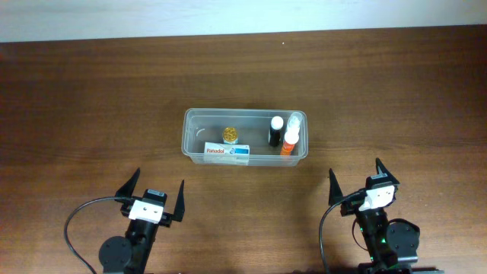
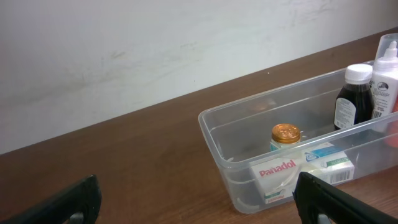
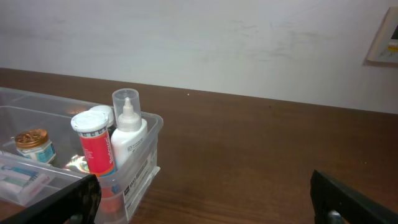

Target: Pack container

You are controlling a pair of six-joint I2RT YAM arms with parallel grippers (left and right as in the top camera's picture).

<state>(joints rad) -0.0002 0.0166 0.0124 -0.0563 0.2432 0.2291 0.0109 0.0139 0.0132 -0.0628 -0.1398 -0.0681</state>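
The clear plastic container sits at the table's middle. Inside it are a Panadol box, a small gold-capped jar, a dark bottle with a white cap, an orange-red bottle and a white bottle with a clear cap. The left wrist view shows the container, box, jar and dark bottle. The right wrist view shows the container's end. My left gripper and right gripper are open and empty, near the front edge, apart from the container.
The brown wooden table runs back to a white wall. A black cable loops beside the left arm's base. A pale wall fitting shows at the far right of the right wrist view.
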